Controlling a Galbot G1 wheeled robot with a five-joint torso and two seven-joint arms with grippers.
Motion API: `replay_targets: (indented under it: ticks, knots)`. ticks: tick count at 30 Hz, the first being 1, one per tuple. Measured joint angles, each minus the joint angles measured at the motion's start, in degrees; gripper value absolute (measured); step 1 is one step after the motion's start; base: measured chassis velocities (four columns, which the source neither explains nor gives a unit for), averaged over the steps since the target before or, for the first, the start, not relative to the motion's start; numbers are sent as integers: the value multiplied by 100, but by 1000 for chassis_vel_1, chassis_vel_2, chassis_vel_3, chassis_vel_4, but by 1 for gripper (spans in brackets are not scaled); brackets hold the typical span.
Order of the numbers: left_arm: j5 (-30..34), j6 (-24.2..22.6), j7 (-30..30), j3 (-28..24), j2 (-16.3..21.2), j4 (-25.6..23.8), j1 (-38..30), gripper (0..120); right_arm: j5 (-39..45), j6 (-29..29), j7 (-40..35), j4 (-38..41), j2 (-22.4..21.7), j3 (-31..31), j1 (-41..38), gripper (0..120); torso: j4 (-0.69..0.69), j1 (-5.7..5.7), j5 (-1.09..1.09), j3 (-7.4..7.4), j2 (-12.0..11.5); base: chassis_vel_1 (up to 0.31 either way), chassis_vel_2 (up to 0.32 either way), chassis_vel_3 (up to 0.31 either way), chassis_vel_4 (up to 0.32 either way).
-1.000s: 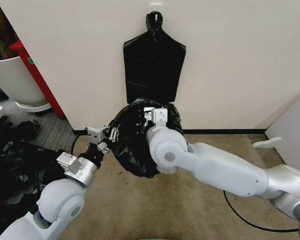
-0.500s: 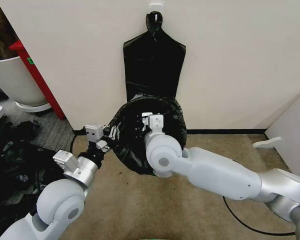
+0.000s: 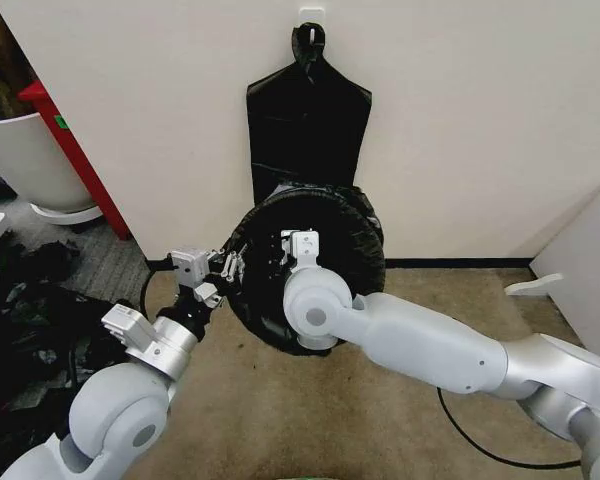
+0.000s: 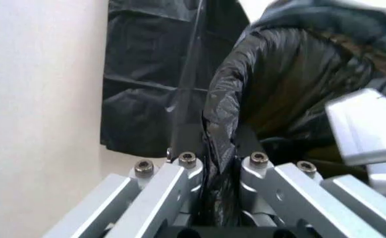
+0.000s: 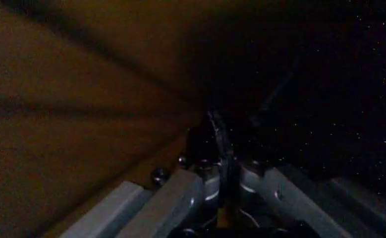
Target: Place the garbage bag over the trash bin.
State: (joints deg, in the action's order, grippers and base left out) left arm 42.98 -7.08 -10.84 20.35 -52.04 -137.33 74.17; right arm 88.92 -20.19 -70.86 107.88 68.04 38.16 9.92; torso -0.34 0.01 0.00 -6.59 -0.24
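Since a second ago the right arm has moved down and the garbage bag mouth has widened and lifted toward twelve o'clock, so spreading seems under way. The left gripper pinches the bag's nine-o'clock edge; the right gripper, inside, is pressed together on film. Beyond hangs the knotted bag bundle. I cannot make out the trash bin.
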Motion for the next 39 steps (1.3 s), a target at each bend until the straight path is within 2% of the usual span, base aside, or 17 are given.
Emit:
replay_targets:
  ticks: [11,17,21,22,26,28,32,37,39]
  knots:
    - [4,5,36,25,17,-63,38,4,90,42,-56,22,-4,-22,10,0,0,0,0,0,0,0,0,0,0]
    - [-47,6,-36,66,17,213,-56,4,248,5,-137,327,-64,-23,-50,0,0,0,0,0,0,0,0,0,0]
    - [-33,-18,-195,69,17,491,-261,4,361,-38,-127,647,-159,-17,-146,18,0,0,0,0,0,0,0,0,0]
    - [-33,-18,-195,69,17,491,-261,4,361,-38,-127,647,-159,-17,-146,18,0,0,0,0,0,0,0,0,0]
    - [-27,-107,-371,33,-11,713,-367,4,512,-47,-123,1015,-243,4,-256,36,1,0,0,0,0,0,0,0,0]
    - [-26,-128,-389,33,-20,772,-375,4,549,-55,-115,1136,-284,5,-289,41,1,0,0,0,0,0,0,0,0]
    - [42,-216,-416,61,-25,893,-382,4,630,-181,121,1578,-531,-90,-458,58,1,0,0,0,0,0,0,0,0]
    - [147,-316,-467,107,-12,939,-380,4,671,-364,386,1919,-799,-297,-600,71,-1,0,0,0,0,0,0,0,0]
    - [418,-493,-701,137,6,950,-449,4,884,-353,593,2273,-954,-544,-681,83,0,0,1,0,0,0,0,0,0]
